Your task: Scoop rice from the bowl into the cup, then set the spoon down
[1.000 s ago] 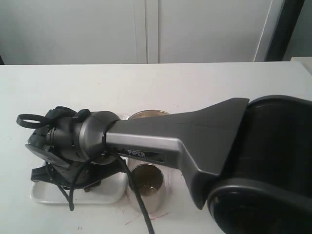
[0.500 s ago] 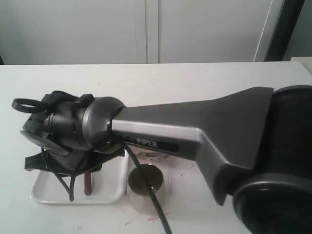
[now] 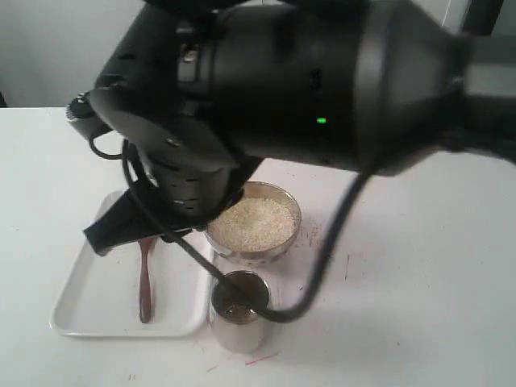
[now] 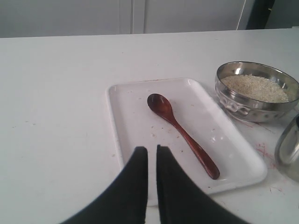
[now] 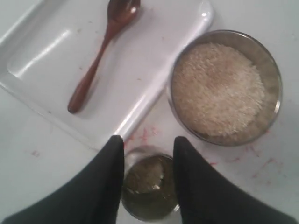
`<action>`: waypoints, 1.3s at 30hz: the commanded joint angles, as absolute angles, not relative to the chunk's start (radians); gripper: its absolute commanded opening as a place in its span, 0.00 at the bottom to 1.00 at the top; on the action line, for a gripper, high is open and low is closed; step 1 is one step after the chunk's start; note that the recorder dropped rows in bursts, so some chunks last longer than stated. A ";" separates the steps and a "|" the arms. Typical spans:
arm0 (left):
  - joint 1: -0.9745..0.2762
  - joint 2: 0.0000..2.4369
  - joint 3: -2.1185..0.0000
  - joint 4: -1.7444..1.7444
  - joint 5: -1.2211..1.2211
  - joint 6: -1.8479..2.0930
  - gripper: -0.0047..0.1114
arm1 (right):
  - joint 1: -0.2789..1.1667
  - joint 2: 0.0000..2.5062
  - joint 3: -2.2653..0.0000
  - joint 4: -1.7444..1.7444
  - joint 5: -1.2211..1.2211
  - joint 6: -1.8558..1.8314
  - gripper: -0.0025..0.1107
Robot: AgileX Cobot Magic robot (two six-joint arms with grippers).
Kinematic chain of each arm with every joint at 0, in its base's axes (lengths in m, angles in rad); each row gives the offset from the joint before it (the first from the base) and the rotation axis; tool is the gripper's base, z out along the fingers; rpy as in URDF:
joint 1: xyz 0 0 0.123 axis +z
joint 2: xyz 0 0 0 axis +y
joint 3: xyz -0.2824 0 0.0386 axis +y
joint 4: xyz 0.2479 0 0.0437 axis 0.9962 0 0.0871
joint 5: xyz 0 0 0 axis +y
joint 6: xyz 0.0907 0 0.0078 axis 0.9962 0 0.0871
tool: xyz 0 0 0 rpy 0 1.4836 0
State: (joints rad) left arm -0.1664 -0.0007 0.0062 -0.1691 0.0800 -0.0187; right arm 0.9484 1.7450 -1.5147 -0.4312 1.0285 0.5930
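Note:
The wooden spoon lies flat on the white tray, held by nothing. The steel bowl beside the tray holds a mound of rice. The steel cup stands in front of the bowl. My right gripper hangs open high over the cup, which shows between its fingers with a few pale grains inside. The spoon and rice lie beyond it. My left gripper is slightly open and empty above the tray's near edge, short of the spoon.
The right arm's black body fills the upper part of the exterior view, with its cable looping down across the cup. Red marks dot the white table around the bowl. The cup's side shows in the left wrist view.
My right arm has lifted up and away from the tray. The spoon stays lying there, and the bowl of rice has come into view.

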 commanded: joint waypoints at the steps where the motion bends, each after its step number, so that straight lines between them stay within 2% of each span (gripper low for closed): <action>1: -0.171 0.000 0.000 -0.177 0.076 -0.018 0.16 | 0.946 1.583 -1.359 -0.509 1.042 0.630 0.33; 4: -0.171 0.000 0.000 -0.177 0.076 -0.018 0.16 | 0.946 1.400 -1.183 -0.548 1.038 0.667 0.33; 10: -0.171 0.000 0.000 -0.177 0.076 -0.018 0.16 | 0.946 1.115 -0.987 -0.551 1.020 0.714 0.33; 22: -0.171 0.000 0.000 -0.177 0.076 -0.018 0.16 | 0.946 0.647 -0.819 -0.425 1.015 0.583 0.33; 30: -0.171 0.000 0.000 -0.177 0.076 -0.018 0.16 | 0.946 0.478 -0.776 -0.376 1.086 0.556 0.33; 39: -0.171 0.000 0.000 -0.177 0.076 -0.018 0.16 | 0.946 0.407 -0.776 -0.429 1.118 0.556 0.33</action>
